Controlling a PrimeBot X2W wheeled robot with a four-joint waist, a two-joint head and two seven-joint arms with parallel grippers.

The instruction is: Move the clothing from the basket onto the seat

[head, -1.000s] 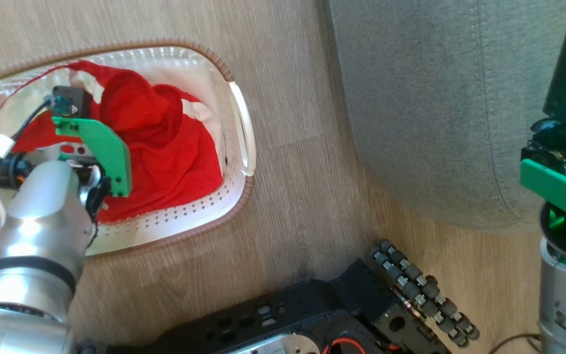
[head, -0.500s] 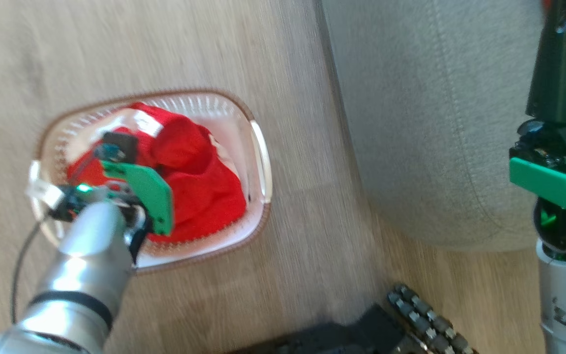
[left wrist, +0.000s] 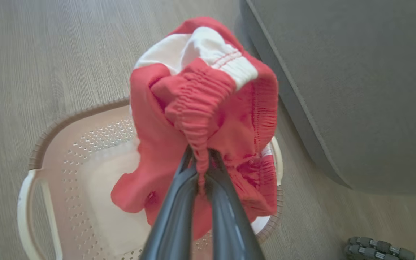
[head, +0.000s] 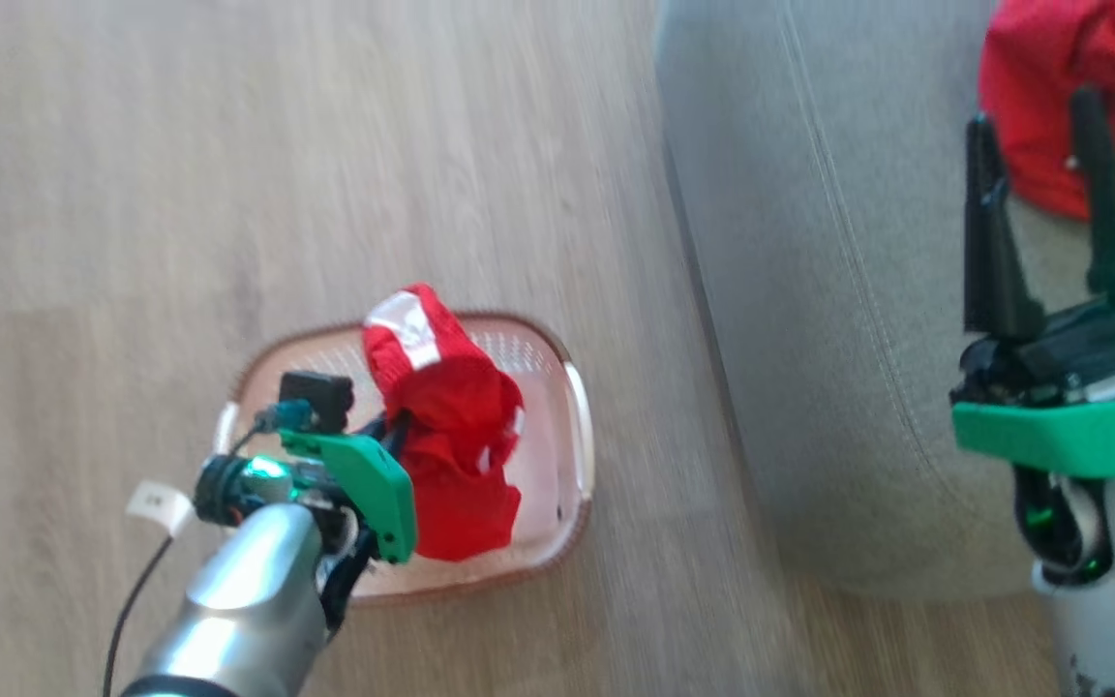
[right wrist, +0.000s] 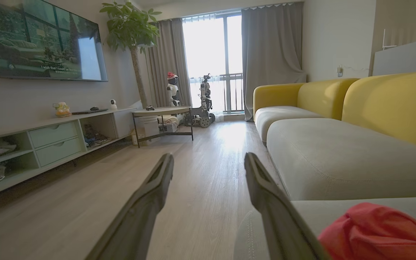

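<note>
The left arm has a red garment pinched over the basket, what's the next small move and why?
Probably swing it rightward over the seat: the left jaws are shut on the red garment, which hangs above the basket, and the seat lies beside it.

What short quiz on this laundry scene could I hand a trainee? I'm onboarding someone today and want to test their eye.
1. True or false: the left jaws are shut on a red garment that hangs over the basket.
2. Where does the other red garment lie? A: on the floor. B: on the seat. C: in the basket.
3. Fill in: the right jaws stand ____ and hold nothing.

Key: 1 true; 2 B; 3 open.
</note>
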